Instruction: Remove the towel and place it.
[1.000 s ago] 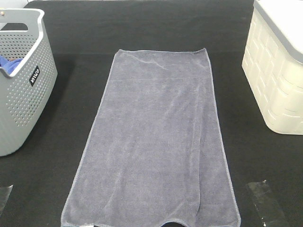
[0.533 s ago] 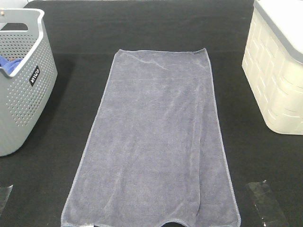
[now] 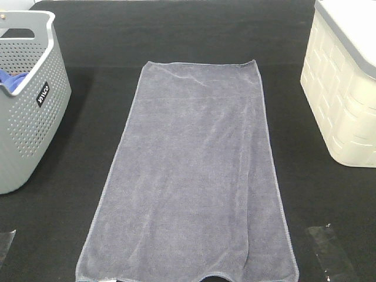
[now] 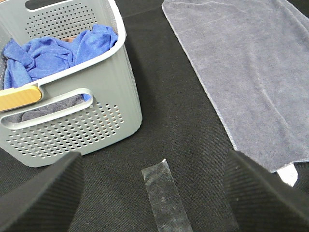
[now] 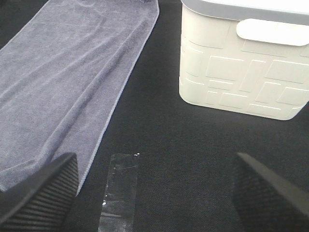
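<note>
**Desk:** Claws first — what are they doing?

**Photographer:** Both spread wide and empty. The left gripper (image 4: 154, 193) hangs over bare black table (image 4: 183, 121) between the grey perforated basket (image 4: 96, 92) and the towel (image 4: 251, 67); the right gripper (image 5: 154, 188) hangs between the towel's other long edge and the cream bin (image 5: 241, 63). Neither touches cloth.

**Desk:** And the towel?

**Photographer:** Spread flat, lengthwise down the middle of the table (image 3: 194, 170), its far hem square, its near end running to the frame's bottom. It lies well apart from basket and bin.

**Desk:** Where might it go wrong?

**Photographer:** My judgement: a flat hem on a flat table gives fingers little to bite, so a pinch could close on nothing or take only one layer. One claw gripping alone would let the long cloth drag and bunch. A careless swing could also knock the basket, which holds a blue cloth (image 4: 53, 50), or catch the tape strip (image 4: 164, 200) under each wrist.
</note>
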{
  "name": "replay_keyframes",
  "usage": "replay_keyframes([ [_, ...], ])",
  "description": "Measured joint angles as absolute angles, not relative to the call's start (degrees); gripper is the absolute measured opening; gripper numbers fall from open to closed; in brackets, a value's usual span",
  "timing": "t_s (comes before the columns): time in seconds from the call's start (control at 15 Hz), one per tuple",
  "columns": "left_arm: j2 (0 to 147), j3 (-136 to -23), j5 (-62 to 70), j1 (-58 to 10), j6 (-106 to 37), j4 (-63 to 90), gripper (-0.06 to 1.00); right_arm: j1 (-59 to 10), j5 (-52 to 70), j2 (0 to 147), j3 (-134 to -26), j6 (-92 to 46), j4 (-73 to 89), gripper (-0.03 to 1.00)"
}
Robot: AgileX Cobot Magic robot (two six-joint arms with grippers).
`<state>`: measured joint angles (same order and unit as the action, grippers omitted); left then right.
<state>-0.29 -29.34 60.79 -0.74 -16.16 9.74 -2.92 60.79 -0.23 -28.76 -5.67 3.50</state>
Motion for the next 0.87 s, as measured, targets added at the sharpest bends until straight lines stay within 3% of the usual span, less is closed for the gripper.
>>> replay_keyframes([
  [0.87, -0.3, -29.3, 60.8, -0.7, -16.3, 9.5, 0.76, -3.2, 60.8, -0.2, -28.8, -5.7, 3.9, 0.80],
])
